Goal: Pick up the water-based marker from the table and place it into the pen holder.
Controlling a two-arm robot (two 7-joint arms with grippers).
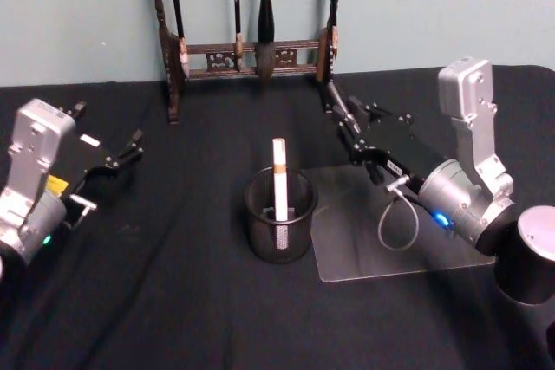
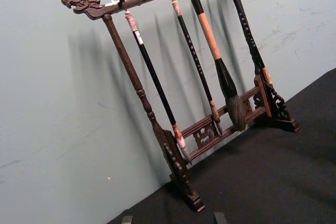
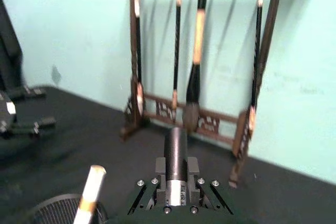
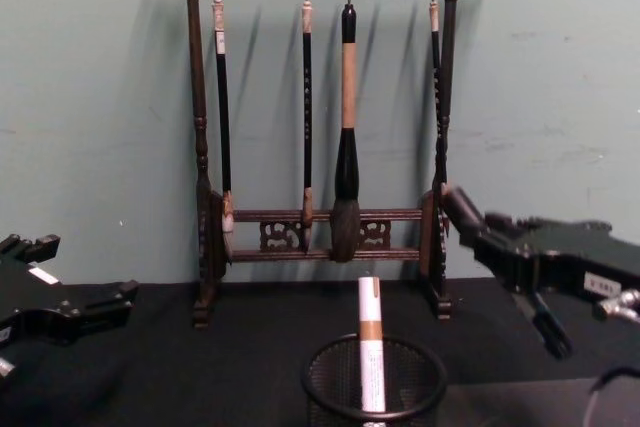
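Right gripper (image 1: 336, 101) jaws: nearly closed, holding the marker between them. The right wrist view shows a single dark bar at the centre, and the head view shows one thick black tip.
Right gripper place: held above the table (image 1: 173, 301), behind and to the right of the pen holder (image 1: 279, 230), with its tip close by the right post of the brush rack (image 1: 247, 51).
Left gripper (image 1: 130, 143) jaws: apart, with nothing between them. The two fingertips (image 2: 219, 217) stand well separated in the left wrist view.
Left gripper place: at the left side of the table, well apart from the pen holder and pointing toward the rack.
Marker (image 1: 279, 178): held in the right gripper's jaws, above the table.
White stick: inside the pen holder, standing nearly upright. Its body is white with a tan band near the top, and its upper part rises clear of the rim.
Pen holder: on the table at mid-front, between the two arms, just at the left edge of a clear sheet (image 1: 390, 231).
Clear sheet: flat on the table beneath the right arm.
Brush rack: at the back of the table against the pale wall, with four brushes hanging from its top bar.
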